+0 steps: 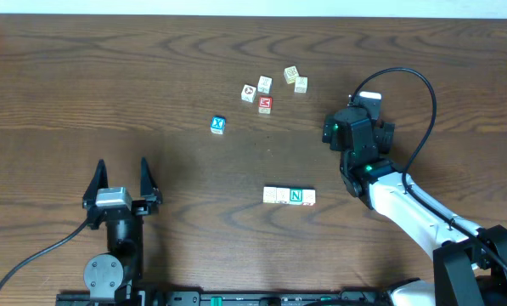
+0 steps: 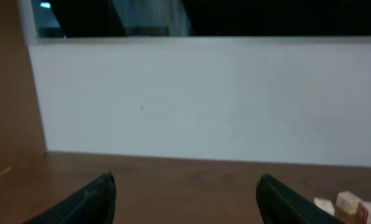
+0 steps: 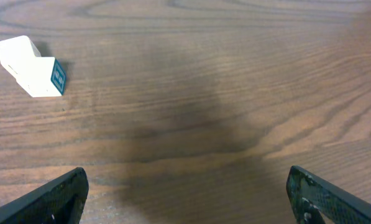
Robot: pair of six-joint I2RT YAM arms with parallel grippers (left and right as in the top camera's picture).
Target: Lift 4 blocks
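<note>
Four small blocks [image 1: 289,196] lie in a row on the brown wooden table [image 1: 151,85], side by side and touching. They sit a little right of the middle and a little in front of it. One of them shows a green N [image 1: 296,196]. The block at the right end [image 1: 309,197] has a bit of red on it. The two on the left are pale, and their marks are too small to read.

No pincer touches the row. The left gripper [image 1: 122,167] is at the front left of the table, well apart from the row. Its two black fingers are spread wide and hold nothing. Its own camera sees a white wall [image 2: 204,99] ahead and some blurry blocks [image 2: 347,202] low on the right.

The right gripper [image 3: 186,177] hangs over the table, to the right of the row and a bit farther back. From above, its fingers hide under the black wrist [image 1: 355,132]. Its own camera shows both fingers far apart, with only wood between them. A white block with a blue-green side [image 3: 33,74] lies off to the left in that view.

Farther back is a loose bunch of five blocks [image 1: 264,84], one of them a red block [image 1: 265,104]. A blue cube [image 1: 218,124] sits alone to the left of the bunch.
</note>
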